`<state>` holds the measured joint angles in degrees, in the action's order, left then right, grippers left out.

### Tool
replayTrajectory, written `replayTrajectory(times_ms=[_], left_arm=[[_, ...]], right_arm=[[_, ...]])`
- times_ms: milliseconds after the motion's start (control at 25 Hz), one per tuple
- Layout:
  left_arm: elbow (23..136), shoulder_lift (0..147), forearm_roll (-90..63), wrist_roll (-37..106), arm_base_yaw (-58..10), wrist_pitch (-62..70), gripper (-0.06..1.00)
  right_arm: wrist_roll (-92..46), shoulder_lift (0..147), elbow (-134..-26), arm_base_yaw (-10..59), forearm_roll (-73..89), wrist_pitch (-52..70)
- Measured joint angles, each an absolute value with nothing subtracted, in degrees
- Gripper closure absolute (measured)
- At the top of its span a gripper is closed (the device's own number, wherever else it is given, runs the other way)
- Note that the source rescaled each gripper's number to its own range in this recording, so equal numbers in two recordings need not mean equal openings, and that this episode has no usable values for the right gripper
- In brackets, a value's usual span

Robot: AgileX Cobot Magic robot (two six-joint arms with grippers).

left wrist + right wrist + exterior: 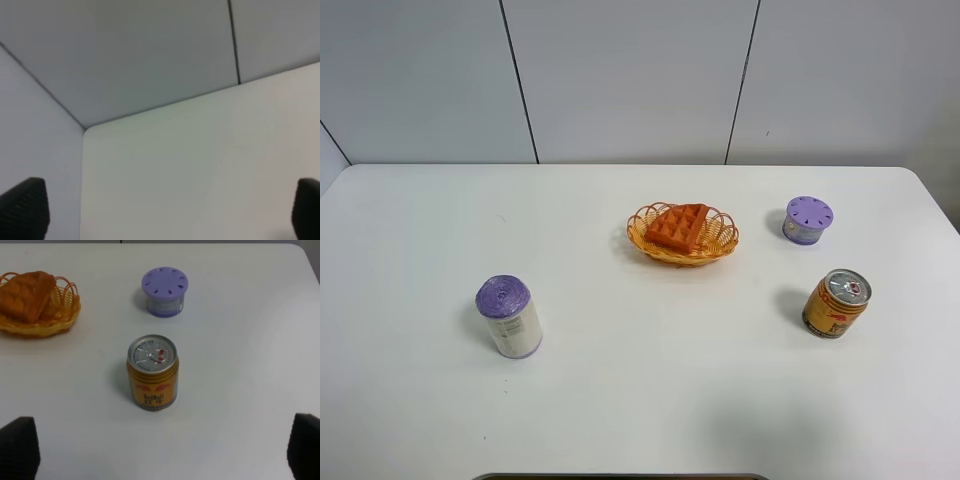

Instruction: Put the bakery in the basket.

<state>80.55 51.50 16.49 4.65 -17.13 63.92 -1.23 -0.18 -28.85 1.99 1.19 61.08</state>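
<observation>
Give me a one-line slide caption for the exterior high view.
Waffle piece resting in the wicker basket mid-table, flanked by three containers; no arms in frame.

The gold can (152, 373) near the table's right edge is showing "RedBull" on its side; smaller print beneath is staying unreadable.

White table (620, 400), rounded corners, back edge against a grey panelled wall. Near the middle, somewhat toward the back edge: oval wicker basket (718, 238), resting directly on the top. Toward the back right corner: small purple-lidded tub (808, 220), upright. Nearer the right edge, just in front of the tub: gold drink can (836, 303), upright, pull-tab unopened. Toward the left edge, well apart from the rest: white cylinder with purple top (508, 316), upright.
</observation>
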Motion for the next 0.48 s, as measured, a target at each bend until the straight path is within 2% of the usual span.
replayTrajectory(times_ms=[200, 480], left_arm=[[80.6, 46.3, 17.1, 3.8, -17.1, 69.0, -0.04], [80.1, 39.3, 17.9, 1.8, -17.1, 69.7, -0.04]], right_arm=[[-1.2, -0.2, -28.8, 2.0, 1.2, 61.1], [-1.2, -0.2, -28.8, 2.0, 1.2, 61.1]])
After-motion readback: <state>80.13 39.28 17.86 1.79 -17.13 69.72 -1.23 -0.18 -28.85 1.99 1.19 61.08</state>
